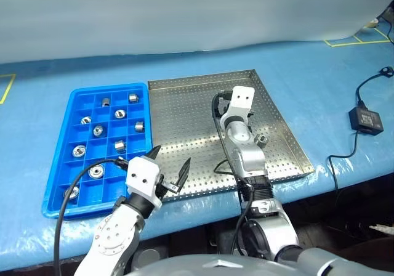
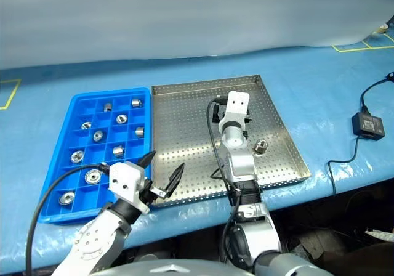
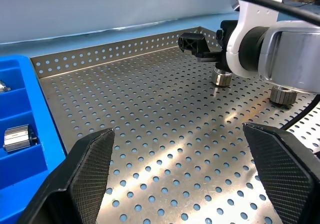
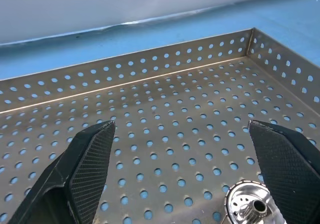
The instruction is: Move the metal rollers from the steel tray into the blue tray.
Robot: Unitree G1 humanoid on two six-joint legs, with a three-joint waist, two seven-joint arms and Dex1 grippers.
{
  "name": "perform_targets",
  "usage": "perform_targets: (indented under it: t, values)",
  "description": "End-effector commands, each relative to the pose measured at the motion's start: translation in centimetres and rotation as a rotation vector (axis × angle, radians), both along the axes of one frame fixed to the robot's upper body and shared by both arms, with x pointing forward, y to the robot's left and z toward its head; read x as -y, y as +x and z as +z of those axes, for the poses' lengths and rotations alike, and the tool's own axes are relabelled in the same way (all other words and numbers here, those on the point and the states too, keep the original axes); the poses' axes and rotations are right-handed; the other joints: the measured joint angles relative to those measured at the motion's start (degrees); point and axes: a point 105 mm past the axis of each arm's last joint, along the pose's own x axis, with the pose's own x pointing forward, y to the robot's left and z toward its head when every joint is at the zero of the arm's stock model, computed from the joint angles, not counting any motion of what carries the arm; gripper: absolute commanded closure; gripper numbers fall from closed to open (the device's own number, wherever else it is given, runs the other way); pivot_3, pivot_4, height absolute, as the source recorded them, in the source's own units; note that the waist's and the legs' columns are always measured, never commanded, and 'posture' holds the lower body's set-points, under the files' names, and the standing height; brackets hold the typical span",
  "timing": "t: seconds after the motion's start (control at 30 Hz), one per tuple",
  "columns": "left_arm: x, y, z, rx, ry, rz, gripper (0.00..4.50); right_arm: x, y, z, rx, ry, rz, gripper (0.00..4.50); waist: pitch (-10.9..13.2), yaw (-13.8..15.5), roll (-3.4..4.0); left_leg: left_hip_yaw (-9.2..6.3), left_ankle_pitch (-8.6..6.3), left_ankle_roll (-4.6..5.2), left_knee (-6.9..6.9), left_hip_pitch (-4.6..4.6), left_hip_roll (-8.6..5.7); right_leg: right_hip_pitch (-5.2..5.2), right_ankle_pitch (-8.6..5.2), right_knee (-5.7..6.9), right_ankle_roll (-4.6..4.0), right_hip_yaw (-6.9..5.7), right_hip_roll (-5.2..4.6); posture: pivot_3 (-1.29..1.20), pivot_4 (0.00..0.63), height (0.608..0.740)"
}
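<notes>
Right end effector [image 4: 182, 176] spread, hovering over steel tray [image 2: 184, 113], one roller [image 4: 250, 206] just below, between fingers. Second roller [image 2: 261, 145] beside arm. Left end effector [image 1: 169, 165] spread, empty, near blue tray [image 1: 58, 193]. Rollers likely hard, dense, slick; pinch across round sides.

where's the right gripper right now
The right gripper hangs open over the middle of the steel tray in the head views, with a metal roller lying just below and between its fingers.

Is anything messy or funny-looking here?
Nothing is spilled or broken. Shiny metal rollers sit in the bright blue plastic compartment tray, though some lie on their sides. Two more stand in the perforated steel tray.
</notes>
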Motion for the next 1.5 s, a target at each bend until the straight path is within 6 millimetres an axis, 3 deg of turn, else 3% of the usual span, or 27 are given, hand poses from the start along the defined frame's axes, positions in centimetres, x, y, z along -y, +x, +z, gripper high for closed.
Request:
perform_targets:
  t: [0.03, 0.63, 0.93, 1.07, 1.2, 1.3, 1.5]
  values:
    - [0.1, -0.1, 0.6, 0.021, -0.014, -0.005, 0.00, -0.1, 0.7, 1.1, 0.042, 0.015, -0.058, 0.01, 0.00, 0.04, 0.00, 0.01, 0.00, 0.00, 0.00, -0.01, 0.00, 0.00, 0.02, -0.01, -0.03, 0.00, 0.00, 0.08, 0.150, 0.740]
    - [0.1, -0.1, 0.5, 0.019, -0.015, 0.005, 0.00, 0.8, 0.7, -4.1, -0.172, 0.043, -0.209, 0.01, 0.00, -0.15, 0.01, 0.06, 0.00, 0.01, 0.01, 0.04, 0.00, 0.03, 0.01, 0.00, 0.04, 0.05, 0.00, 0.09, 0.150, 0.740]
    - [0.0, -0.1, 0.5, 0.020, -0.016, 0.017, 0.00, 0.3, 0.8, -4.2, -0.177, 0.037, -0.183, 2.79, -0.02, -0.05, 0.01, 0.10, 0.00, 0.01, 0.01, 0.12, 0.00, 0.10, -0.02, 0.00, 0.17, 0.10, 0.00, 0.10, 0.150, 0.740]
    - [-0.1, 0.0, 0.9, 0.036, -0.030, 0.030, 0.00, -0.2, 0.8, -2.7, -0.135, 0.024, -0.149, 2.77, -0.01, -0.08, 0.02, 0.10, 0.00, 0.01, 0.01, 0.12, 0.00, 0.09, -0.03, 0.00, 0.17, 0.10, 0.01, 0.12, 0.150, 0.740]
    - [-0.5, 0.0, 1.5, 0.066, -0.048, 0.064, 0.00, -2.5, 1.0, 0.8, -0.022, 0.006, -0.008, 2.77, 0.03, -0.03, 0.08, 0.12, 0.00, 0.01, 0.00, 0.07, 0.00, 0.01, 0.05, 0.01, 0.30, 0.13, 0.02, 0.13, 0.150, 0.740]
    - [-1.3, -0.2, 1.3, 0.065, -0.016, 0.103, 0.00, -5.9, 0.6, 3.4, 0.071, -0.018, 0.220, 2.77, 0.03, 0.04, 0.08, 0.10, -0.02, 0.04, -0.05, 0.08, 0.02, 0.00, 0.08, 0.00, 0.34, 0.12, 0.04, 0.15, 0.150, 0.740]
    - [-3.1, -1.0, 0.7, 0.078, 0.029, 0.205, 0.00, -12.3, -1.5, 6.0, 0.166, -0.024, 0.628, 2.77, 0.04, 0.90, 0.07, 0.05, -0.06, 0.11, -0.09, 0.08, 0.04, 0.00, 0.05, -0.01, 0.29, 0.05, 0.05, 0.21, 0.150, 0.740]
